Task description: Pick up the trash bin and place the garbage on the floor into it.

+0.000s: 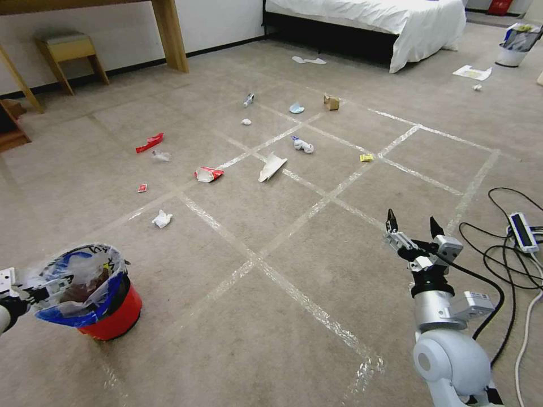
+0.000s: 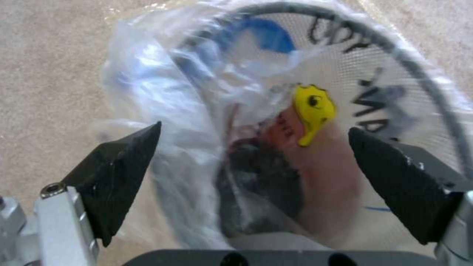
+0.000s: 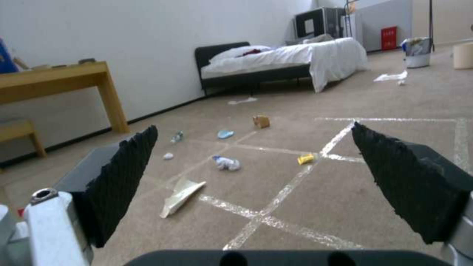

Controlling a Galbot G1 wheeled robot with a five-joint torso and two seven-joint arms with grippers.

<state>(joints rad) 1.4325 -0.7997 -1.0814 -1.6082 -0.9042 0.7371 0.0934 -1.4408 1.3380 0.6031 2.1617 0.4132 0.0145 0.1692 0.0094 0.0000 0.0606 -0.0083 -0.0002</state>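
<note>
The left gripper (image 2: pixel 254 147) is seen w/ fingers apart around the trash bin (image 1: pixel 110 316) rim, bin resting on the floor (image 1: pixel 271 316). If closed on loose plastic only, bin may slip. Right gripper (image 1: pixel 412 225) is held spread, empty; garbage (image 1: pixel 209 174) lies well apart.

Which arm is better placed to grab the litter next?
Right. The right gripper hangs open and empty over the carpet, facing the litter; the left gripper, jaws apart, is at the trash bin.
</note>
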